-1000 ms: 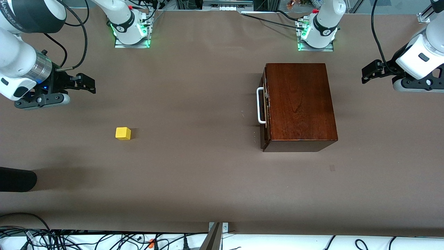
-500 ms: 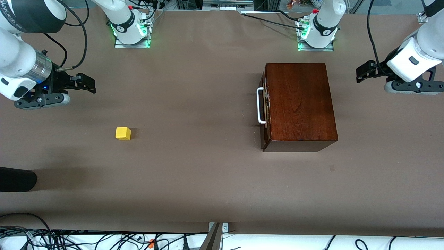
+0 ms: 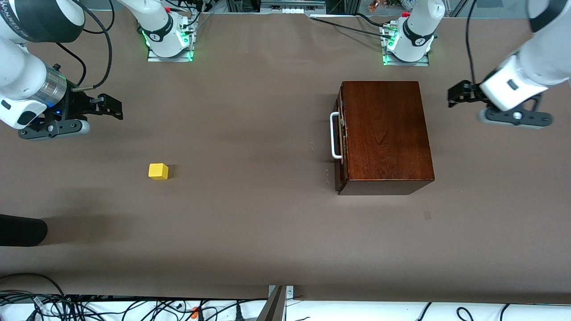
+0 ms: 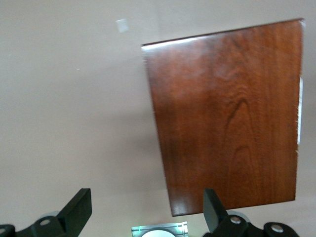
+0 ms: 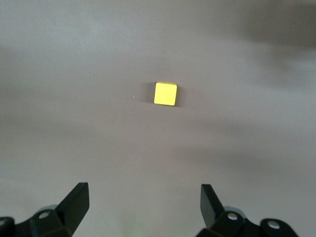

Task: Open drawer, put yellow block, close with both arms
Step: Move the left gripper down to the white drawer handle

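Drawer (image 3: 341, 133) shut flush in the wooden box (image 3: 384, 133) toward the left arm's end of the table, white handle (image 3: 333, 136) facing the middle. Yellow block (image 3: 158, 171) sitting bare on the table (image 3: 250, 214) toward the right arm's end, well apart from the box. Left gripper (image 3: 456, 94) hanging over the table just beside the box, fingers wide apart, holding nothing. Right gripper (image 3: 111, 107) up over the table near the block, also spread wide and empty.
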You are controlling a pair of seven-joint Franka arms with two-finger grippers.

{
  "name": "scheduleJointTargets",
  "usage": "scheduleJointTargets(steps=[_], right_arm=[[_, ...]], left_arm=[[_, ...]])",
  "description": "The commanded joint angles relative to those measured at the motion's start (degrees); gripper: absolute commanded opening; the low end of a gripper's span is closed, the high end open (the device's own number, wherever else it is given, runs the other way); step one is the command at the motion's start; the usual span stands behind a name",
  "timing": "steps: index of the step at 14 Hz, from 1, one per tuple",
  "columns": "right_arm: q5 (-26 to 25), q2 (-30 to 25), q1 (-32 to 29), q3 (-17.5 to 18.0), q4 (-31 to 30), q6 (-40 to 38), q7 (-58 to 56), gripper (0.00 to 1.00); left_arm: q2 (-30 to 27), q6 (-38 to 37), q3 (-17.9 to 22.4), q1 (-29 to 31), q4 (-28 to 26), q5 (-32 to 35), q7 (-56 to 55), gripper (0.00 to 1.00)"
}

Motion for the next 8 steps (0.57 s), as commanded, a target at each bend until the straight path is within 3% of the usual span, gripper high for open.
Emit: scheduleJointTargets(steps=[1, 4, 8], right_arm=[[-0.61, 0.3, -0.16, 0.01, 1.43, -1.27, -0.28, 1.0], [-0.7, 0.3, -0.16, 0.1, 1.43, -1.19, -0.37, 1.0], [-0.79, 0.3, -0.16, 0.01, 1.34, -1.1, -0.37, 1.0]], left_arm=[[4.62, 1.97, -5.99, -1.97, 2.24, -0.2, -2.14, 1.0], [8.13, 6.72, -11.27, -4.25, 2.24, 0.5, -12.66, 1.0], [13.31, 14.37, -11.46, -11.19, 2.15, 0.76, -24.8, 1.0]])
